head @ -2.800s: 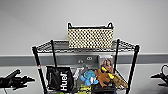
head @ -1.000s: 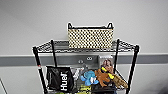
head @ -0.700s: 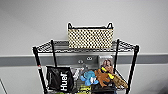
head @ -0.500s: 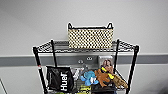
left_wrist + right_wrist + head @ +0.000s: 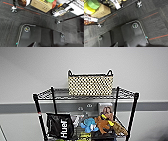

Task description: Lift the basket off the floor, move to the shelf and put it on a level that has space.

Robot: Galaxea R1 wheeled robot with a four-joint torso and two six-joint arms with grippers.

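Shelf [image 5: 37, 97]: basket [image 5: 90, 85] sits on top level [image 5: 125, 93], centred, nothing on it; same spot as 2.8 s ago, but arms seen at sides then are gone. Looks placed, task prob done. Grippers: can't tell. Floor [image 5: 10, 25] below wrists.

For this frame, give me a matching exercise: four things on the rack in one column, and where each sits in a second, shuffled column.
Things:
1. cream woven basket with dark loop handles
2. black bag with white lettering
3. blue plush toy
4. brown plush toy

Places:
A. second tier, at the left end by the front post
B. top wire-grid tier, near the middle
C. second tier, right of the blue toy
D. second tier, between the black bag and the brown toy

Pairs: 1-B, 2-A, 3-D, 4-C
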